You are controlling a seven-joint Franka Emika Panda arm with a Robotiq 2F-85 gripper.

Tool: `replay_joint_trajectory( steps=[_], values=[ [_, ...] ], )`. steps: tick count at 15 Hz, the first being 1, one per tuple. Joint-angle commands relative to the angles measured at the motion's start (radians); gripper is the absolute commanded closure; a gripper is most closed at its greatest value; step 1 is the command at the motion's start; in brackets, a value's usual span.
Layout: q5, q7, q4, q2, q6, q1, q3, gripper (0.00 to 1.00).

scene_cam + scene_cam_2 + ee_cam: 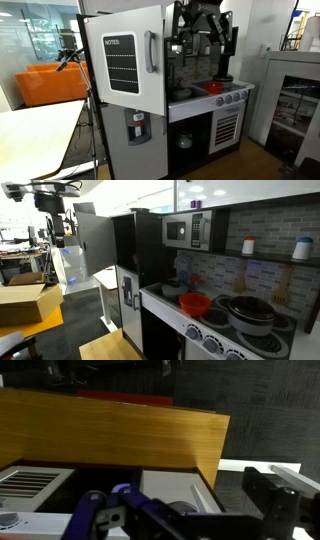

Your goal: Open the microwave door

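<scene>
At the left of an exterior view we are seeing the large white door [125, 60] with its NOTES board swung wide; we are treating it as a bystander, not the panel the task is asking for. Moving right, the microwave [188, 230] is sitting high in the play kitchen's upper shelf, at about twelve o'clock from the red bowl [195, 304] resting down on the tabletop [195, 103]. Because it is mounted at that height, we are judging that any approach needs to come in well above the stove. The microwave door [177, 230] is lying flush in its silver-grey frame with the dark window facing out and the button panel at its three o'clock, so the opening is not yet begun. Further right, the grey pot is standing at about four o'clock from the bowl, clear of the likely path. The arm [50, 195] is hanging at roughly nine o'clock from the microwave, well apart from it. In the wrist view the pincer [175, 515] is facing a wooden-looking panel [110, 430]. We are seeing nothing held and nothing touched, and its jaws are fully parted.
</scene>
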Motion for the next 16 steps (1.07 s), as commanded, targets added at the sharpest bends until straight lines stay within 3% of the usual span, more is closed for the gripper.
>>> replay_joint_trajectory(
  steps=[1, 10, 16],
  values=[
    [-0.001, 0.000, 0.002, 0.000, -0.002, 0.001, -0.001, 0.00],
    [-0.006, -0.013, 0.008, 0.010, -0.001, -0.007, -0.014, 0.00],
    [-0.031, -0.074, 0.038, 0.023, -0.006, -0.078, -0.120, 0.00]
  ],
)
